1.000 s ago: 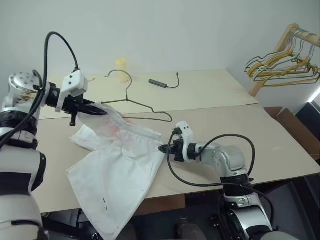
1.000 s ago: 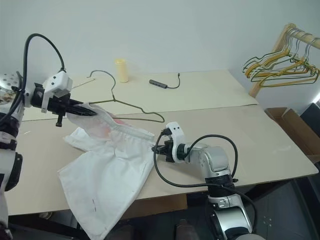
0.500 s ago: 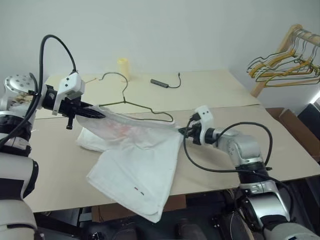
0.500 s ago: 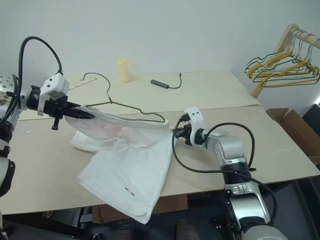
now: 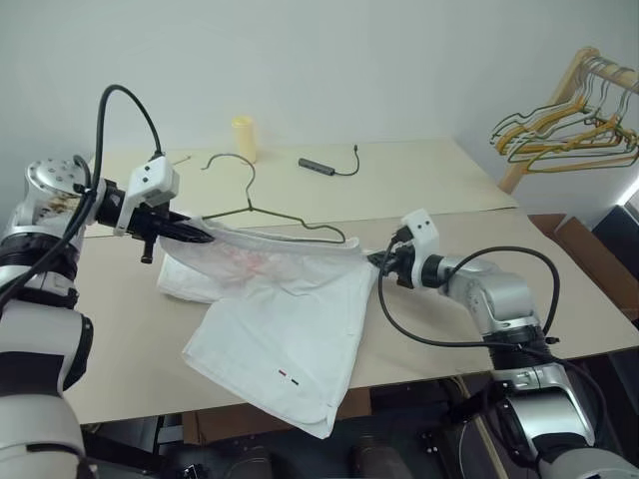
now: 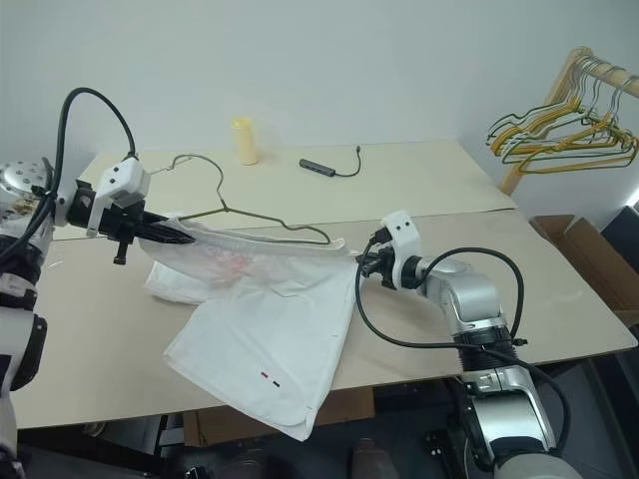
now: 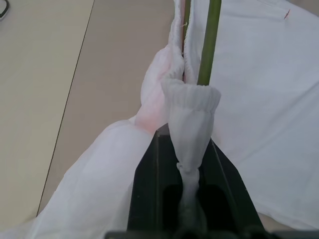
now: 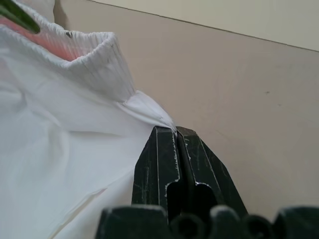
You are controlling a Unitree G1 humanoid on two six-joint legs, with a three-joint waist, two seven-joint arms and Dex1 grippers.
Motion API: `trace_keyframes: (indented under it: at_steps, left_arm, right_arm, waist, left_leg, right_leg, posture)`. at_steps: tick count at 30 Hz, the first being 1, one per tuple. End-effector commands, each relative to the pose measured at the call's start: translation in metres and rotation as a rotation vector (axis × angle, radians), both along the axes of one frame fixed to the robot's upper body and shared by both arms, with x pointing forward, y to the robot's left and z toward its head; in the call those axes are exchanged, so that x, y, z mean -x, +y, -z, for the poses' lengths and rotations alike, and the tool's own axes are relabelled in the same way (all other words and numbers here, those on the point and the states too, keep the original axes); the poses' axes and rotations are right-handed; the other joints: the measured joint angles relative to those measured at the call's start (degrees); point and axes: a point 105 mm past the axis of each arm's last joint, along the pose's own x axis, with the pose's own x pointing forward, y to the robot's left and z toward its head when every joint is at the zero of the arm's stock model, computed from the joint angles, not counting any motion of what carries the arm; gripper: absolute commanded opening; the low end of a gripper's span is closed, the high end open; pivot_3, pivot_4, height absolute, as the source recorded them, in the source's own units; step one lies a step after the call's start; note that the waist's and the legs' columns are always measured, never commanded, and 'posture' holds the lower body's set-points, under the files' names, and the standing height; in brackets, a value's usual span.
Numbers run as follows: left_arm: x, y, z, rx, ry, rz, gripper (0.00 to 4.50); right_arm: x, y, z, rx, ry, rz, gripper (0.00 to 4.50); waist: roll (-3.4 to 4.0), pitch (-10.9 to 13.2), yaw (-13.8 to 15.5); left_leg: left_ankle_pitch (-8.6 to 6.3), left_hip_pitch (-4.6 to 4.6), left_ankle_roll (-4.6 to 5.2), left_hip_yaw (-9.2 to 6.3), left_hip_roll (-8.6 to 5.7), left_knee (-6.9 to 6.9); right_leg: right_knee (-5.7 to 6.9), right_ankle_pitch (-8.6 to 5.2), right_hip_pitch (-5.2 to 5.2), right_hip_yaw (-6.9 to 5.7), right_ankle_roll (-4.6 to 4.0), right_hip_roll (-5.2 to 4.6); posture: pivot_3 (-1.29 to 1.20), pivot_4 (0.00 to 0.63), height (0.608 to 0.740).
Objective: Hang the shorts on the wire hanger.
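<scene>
The left pincer is clamped tight on one end of the gathered waistband of the thin white fabric shorts, and the right pincer is pinched closed on the opposite waistband corner. The waistband stretches taut between the two pincers, the rest of the fabric draping from it onto the pale bench and over its front edge. The thin olive-green triangular wire hanger lies just beyond the waistband, its lower wire running along the fabric right beside the left pincer's fingertips.
</scene>
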Motion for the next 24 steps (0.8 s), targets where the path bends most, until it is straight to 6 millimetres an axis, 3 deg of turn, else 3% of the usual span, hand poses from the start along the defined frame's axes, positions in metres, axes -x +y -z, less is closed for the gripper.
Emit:
trace_keyframes:
  at_steps: [1,10,19,24]
  left_arm:
    - [0.0,0.013,-0.013,-0.038,-0.04,-0.039,0.0]
    - [-0.008,0.015,-0.008,-0.087,-0.071,-0.083,0.0]
    - [-0.016,-0.004,-0.018,-0.023,-0.134,-0.045,0.0]
    - [-0.017,-0.008,-0.02,-0.013,-0.144,-0.032,0.0]
  right_arm:
    - [-0.005,-0.023,-0.019,0.084,-0.108,0.063,0.02]
    - [0.001,-0.008,-0.066,0.169,-0.301,-0.068,0.02]
    - [0.012,0.049,-0.125,0.443,-0.631,-0.284,0.02]
    - [0.025,0.08,-0.136,0.485,-0.733,-0.407,0.02]
  waist:
    - [0.0,0.0,0.0]
    - [0.0,0.0,0.06]
    - [0.0,0.0,-0.13]
    - [0.0,0.0,0.02]
  left_leg:
    - [0.0,0.0,0.0,0.0,0.0,0.0]
    - [0.0,0.0,0.0,0.0,0.0,0.0]
    - [0.0,0.02,0.0,0.04,0.01,0.0]
    - [0.0,-0.02,0.0,0.06,0.01,-0.01]
  right_leg:
    - [-0.01,0.0,0.0,0.0,0.0,0.0]
    - [0.0,0.0,0.0,-0.01,0.0,0.0]
    - [0.03,0.0,-0.03,0.01,0.0,0.0]
    - [0.01,0.0,-0.07,0.0,0.0,0.0]
  posture:
    - [-0.02,0.0,0.74]
    - [-0.02,0.0,0.74]
    - [-0.02,0.0,0.74]
    - [-0.02,0.0,0.74]
